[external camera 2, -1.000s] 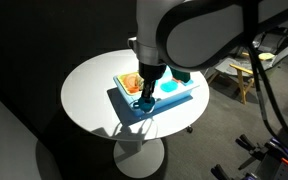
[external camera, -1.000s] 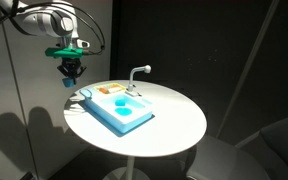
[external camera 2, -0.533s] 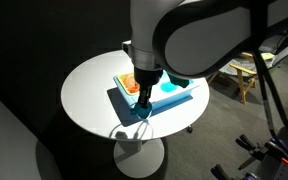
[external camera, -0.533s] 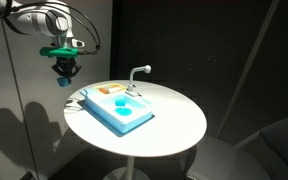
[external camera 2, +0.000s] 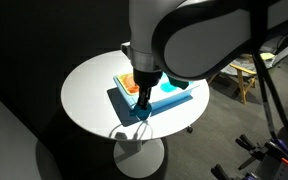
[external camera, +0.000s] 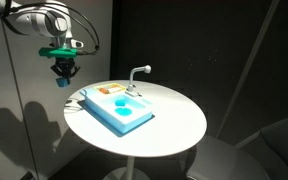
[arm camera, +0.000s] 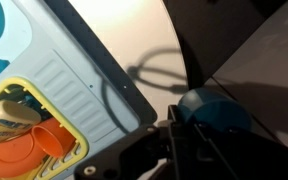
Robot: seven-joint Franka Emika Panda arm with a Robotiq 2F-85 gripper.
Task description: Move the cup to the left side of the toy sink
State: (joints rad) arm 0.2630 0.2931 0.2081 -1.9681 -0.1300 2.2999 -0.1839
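Cup (external camera: pixel 62 83): small, blue, clamped between the jaws and held in the air, touching nothing else. In an exterior view it hangs at about ten o'clock from the toy sink (external camera: pixel 119 112), higher than the round white worktop (external camera: pixel 174 125) and out past its rim. The wrist view shows the cup (arm camera: pixel 216 110) between the dark jaws, with the sink (arm camera: pixel 74 70) at about nine o'clock. The sink lies flat on the worktop. Its faucet (external camera: pixel 138 72) is at the far edge and its orange patch (external camera: pixel 111 90) is across the ribbed drainboard from the cup.
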